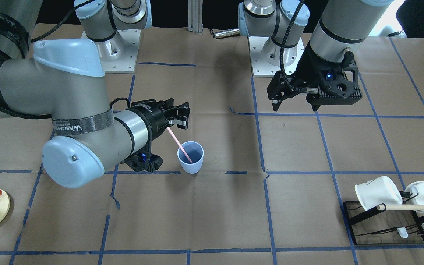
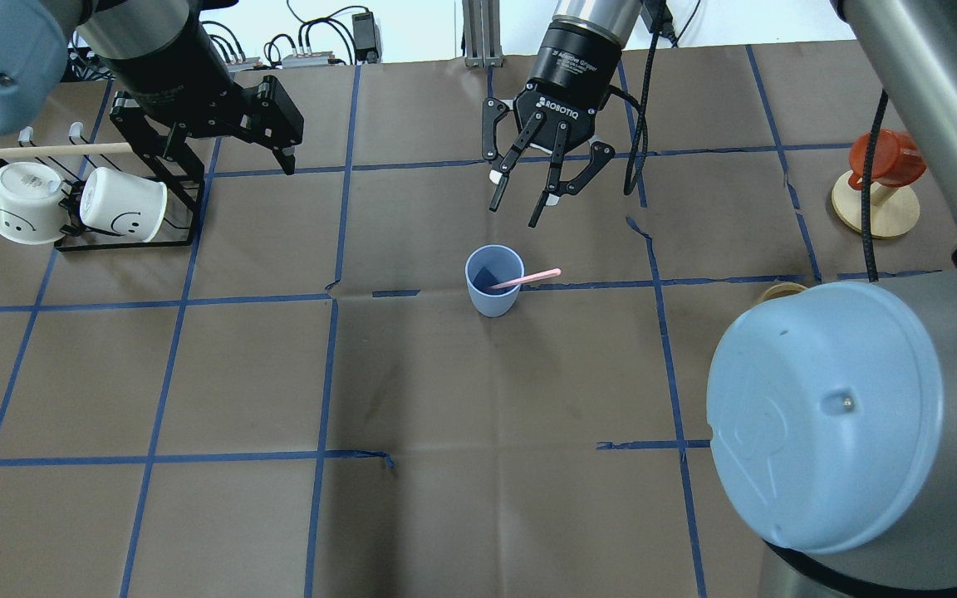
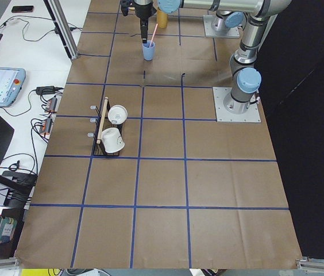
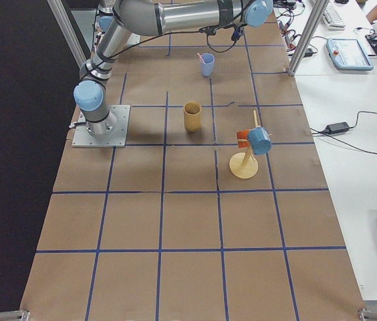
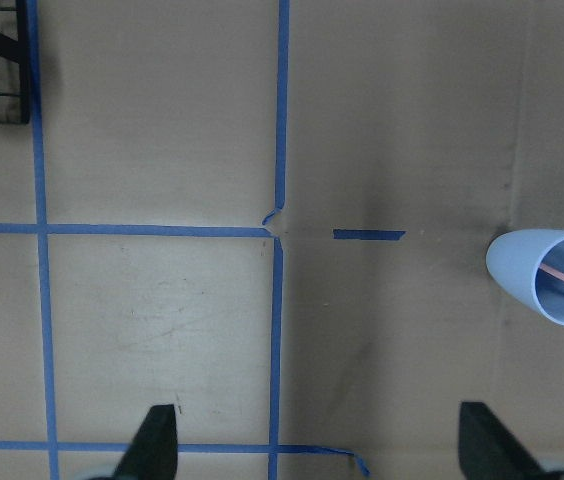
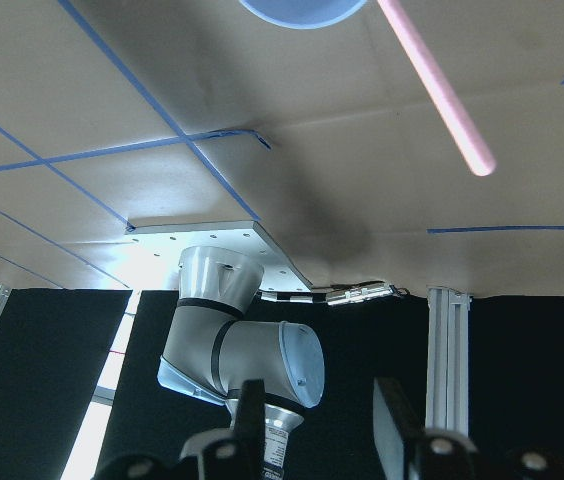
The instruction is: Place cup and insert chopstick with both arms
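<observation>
pink chopstick [image 2: 526, 280] leaning in blue cup [image 2: 493, 303], right gripper [image 2: 516, 212] released nearby, left gripper [image 1: 295, 107] spread

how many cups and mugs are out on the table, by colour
blue: 2, the cup and a hanging mug on the wooden stand
white: 2, one mug and its neighbour
orange: 1, orange mug on that stand
tan: 1, wooden cup
total: 6

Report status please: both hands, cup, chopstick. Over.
Left hand open, empty, off to the side. Right hand open, clear of chopstick. Chopstick leaning in upright cup. Nothing in the way.
</observation>
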`<state>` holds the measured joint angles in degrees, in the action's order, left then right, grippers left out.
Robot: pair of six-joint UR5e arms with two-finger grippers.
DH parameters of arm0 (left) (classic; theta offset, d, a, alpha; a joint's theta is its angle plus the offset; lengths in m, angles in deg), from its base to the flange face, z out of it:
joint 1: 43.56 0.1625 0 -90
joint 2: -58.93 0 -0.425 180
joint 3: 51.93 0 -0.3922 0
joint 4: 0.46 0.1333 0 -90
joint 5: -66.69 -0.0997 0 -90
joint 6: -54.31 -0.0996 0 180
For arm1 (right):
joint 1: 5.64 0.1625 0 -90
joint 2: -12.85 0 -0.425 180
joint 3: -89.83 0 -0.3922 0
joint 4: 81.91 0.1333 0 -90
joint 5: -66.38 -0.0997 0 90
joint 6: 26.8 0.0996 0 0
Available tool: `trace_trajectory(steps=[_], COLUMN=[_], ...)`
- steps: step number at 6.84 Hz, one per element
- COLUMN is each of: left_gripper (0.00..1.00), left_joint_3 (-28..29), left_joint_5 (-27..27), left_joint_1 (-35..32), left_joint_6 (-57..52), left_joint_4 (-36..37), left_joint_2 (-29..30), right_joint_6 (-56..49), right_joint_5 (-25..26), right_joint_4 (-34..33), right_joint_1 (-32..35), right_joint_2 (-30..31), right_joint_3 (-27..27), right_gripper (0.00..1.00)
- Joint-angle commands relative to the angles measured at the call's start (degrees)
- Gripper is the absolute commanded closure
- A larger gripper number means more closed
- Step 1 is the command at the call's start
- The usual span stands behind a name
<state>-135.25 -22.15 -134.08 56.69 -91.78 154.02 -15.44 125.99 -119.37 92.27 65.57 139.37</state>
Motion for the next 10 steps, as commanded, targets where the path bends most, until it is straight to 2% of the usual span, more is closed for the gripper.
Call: trace_trajectory(steps=[1,4,6,7,8,10], left_gripper=[0.0,0.0,0.0,0.0,0.0,0.0], left_joint_3=[0.0,0.0,0.0,0.0,0.0,0.0], left_joint_5=[-0.02,-0.11,-0.11,-0.11,-0.2,-0.2], left_joint_1=[0.0,0.0,0.0,0.0,0.09,0.09], left_joint_6=[0.0,0.0,0.0,0.0,0.0,0.0], left_joint_4=[0.0,0.0,0.0,-0.09,0.0,0.0], left_joint_2=[0.0,0.0,0.0,0.0,0.0,0.0], right_joint_6=[-0.19,-0.19,-1.93,-2.39,-2.39,-2.39], right_joint_5=[1.02,10.85,13.06,12.9,13.16,19.19], right_joint_4=[-0.85,-8.3,-9.3,-9.56,-15.04,-26.21], right_joint_1=[-0.09,-0.09,-0.09,-0.09,-0.17,-0.79], right_joint_2=[0.62,3.6,5.19,6.33,9.47,16.33], right_joint_3=[-0.84,0.02,0.56,3.61,9.73,20.73], right_gripper=[0.53,0.56,0.63,0.66,0.66,0.61])
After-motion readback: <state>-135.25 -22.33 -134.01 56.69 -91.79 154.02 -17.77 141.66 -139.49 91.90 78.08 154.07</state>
